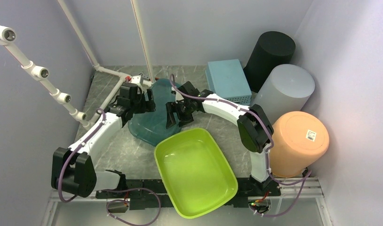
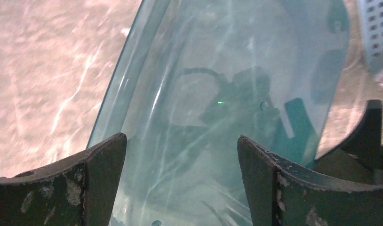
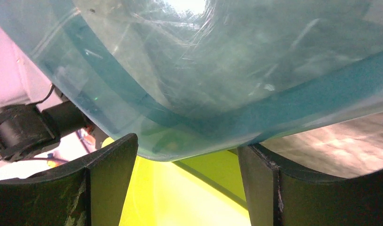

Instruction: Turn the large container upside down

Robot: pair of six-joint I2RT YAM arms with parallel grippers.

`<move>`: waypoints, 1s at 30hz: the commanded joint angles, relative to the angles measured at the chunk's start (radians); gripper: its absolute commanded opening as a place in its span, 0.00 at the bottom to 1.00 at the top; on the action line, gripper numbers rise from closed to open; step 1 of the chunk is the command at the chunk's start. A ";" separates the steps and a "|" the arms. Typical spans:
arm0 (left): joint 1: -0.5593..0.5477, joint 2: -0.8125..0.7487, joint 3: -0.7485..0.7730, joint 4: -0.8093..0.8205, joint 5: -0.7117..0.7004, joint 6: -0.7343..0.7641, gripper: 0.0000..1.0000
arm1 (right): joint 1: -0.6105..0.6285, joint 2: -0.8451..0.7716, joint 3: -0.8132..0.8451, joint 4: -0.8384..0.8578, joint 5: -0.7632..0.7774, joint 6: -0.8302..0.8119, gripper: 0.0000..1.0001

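The large container [image 1: 151, 126] is a translucent teal tub, tipped up on its edge at mid-table between my two grippers. My left gripper [image 1: 146, 101] is at its left side, jaws wide open. In the left wrist view the tub wall [image 2: 218, 70] fills the space beyond my left gripper [image 2: 180, 139]. My right gripper [image 1: 173, 115] is against the tub's right side and also open. In the right wrist view the tub's rounded corner [image 3: 203, 61] hangs just over my right gripper [image 3: 187, 141], and the right fingertip [image 3: 253, 153] touches its rim.
A lime green tub [image 1: 213, 190] sits open side up directly in front of the teal one and shows below it [image 3: 180, 197]. At the back right are a blue perforated box [image 1: 228, 80], a black bin [image 1: 270, 52], a grey bin [image 1: 286, 87] and an orange bin [image 1: 298, 141]. A white pipe frame [image 1: 39, 73] runs along the left.
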 commanded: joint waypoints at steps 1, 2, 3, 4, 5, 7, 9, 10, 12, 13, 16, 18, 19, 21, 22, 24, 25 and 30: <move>-0.045 -0.072 0.029 -0.224 -0.058 -0.068 0.90 | 0.051 -0.053 0.097 0.155 -0.153 -0.004 0.79; -0.044 -0.085 0.029 -0.243 -0.097 -0.079 0.91 | 0.052 -0.057 0.105 0.143 -0.155 -0.012 0.79; -0.043 -0.097 0.030 -0.268 -0.133 -0.090 0.91 | 0.052 -0.062 0.116 0.129 -0.152 -0.019 0.80; -0.043 -0.105 0.029 -0.281 -0.162 -0.101 0.92 | 0.051 -0.068 0.128 0.111 -0.142 -0.030 0.80; -0.043 -0.112 0.029 -0.289 -0.185 -0.110 0.92 | 0.051 -0.073 0.145 0.086 -0.121 -0.051 0.81; -0.041 -0.119 0.037 -0.311 -0.222 -0.121 0.93 | 0.045 -0.089 0.181 0.029 -0.024 -0.090 0.83; -0.041 -0.117 0.056 -0.353 -0.267 -0.134 0.94 | 0.025 -0.098 0.207 -0.005 0.059 -0.112 0.84; -0.040 -0.115 0.064 -0.370 -0.287 -0.135 0.94 | 0.007 -0.098 0.211 -0.011 0.083 -0.109 0.85; -0.039 -0.111 0.075 -0.411 -0.329 -0.149 0.94 | -0.038 -0.084 0.217 -0.024 0.093 -0.091 0.85; -0.037 -0.111 0.084 -0.436 -0.352 -0.159 0.94 | -0.061 -0.081 0.208 -0.015 0.083 -0.077 0.85; -0.033 -0.135 0.097 -0.487 -0.393 -0.188 0.94 | -0.115 -0.063 0.149 0.072 0.029 -0.003 0.85; -0.031 -0.163 0.098 -0.487 -0.373 -0.177 0.94 | -0.120 -0.023 0.167 0.090 -0.015 0.013 0.85; -0.030 -0.184 0.100 -0.483 -0.347 -0.169 0.94 | -0.119 0.011 0.182 0.102 -0.029 0.023 0.85; -0.030 -0.212 0.105 -0.481 -0.310 -0.165 0.94 | -0.111 0.083 0.238 0.101 -0.067 0.053 0.85; -0.030 -0.227 0.107 -0.480 -0.286 -0.158 0.94 | -0.103 0.118 0.275 0.081 -0.077 0.063 0.85; -0.030 -0.250 0.115 -0.500 -0.261 -0.155 0.94 | -0.075 0.161 0.319 0.051 -0.053 0.094 0.85; -0.030 -0.260 0.120 -0.518 -0.260 -0.160 0.94 | -0.046 0.165 0.298 0.088 -0.053 0.127 0.85; -0.030 -0.332 0.133 -0.603 -0.294 -0.198 0.94 | 0.046 0.176 0.235 0.263 -0.070 0.265 0.85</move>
